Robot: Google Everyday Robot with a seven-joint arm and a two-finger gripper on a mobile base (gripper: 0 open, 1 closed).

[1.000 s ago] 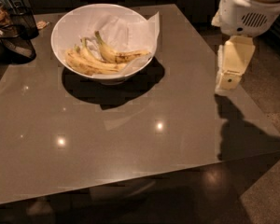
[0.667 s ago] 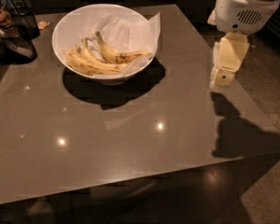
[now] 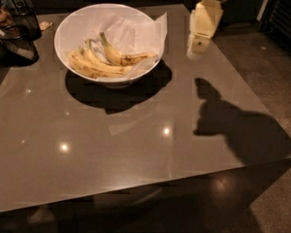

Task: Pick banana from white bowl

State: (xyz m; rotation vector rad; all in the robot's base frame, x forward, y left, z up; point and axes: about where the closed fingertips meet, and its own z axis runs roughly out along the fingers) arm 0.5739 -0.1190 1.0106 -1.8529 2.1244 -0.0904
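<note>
Frame 10 o'clock: dark wire rack (image 3: 20,30) with clutter at the counter (image 3: 136,169) edge, too dim to identify, any labels unreadable; white bowl (image 3: 68,25) sits at counter 11 o'clock, lined with a crumpled paper sheet (image 3: 133,30) whose corner sticks up past the rim at bowl 2 o'clock; inside, a pale bunch (image 3: 94,68) lies along bowl 7 o'clock; the banana (image 3: 125,58) lies on the paper just beside the bunch, toward bowl 4 o'clock, touching it; its greenish stem points to 11, its brown-blotched tip to 3; claw (image 3: 198,43) hangs over the counter at bowl 3 o'clock, cream-coloured, pointing down, apart from bowl and banana, just right of the paper corner; wide or narrow: cannot tell; its shadow (image 3: 233,125) falls on the counter at 4 o'clock, running to the right edge; speckled floor (image 3: 276,67) beyond.

Diff vs 0.7 s ago: claw has shifted left toward the bowl and higher in view; shadow has moved left with it; bowl, bunch and banana unchanged.
</note>
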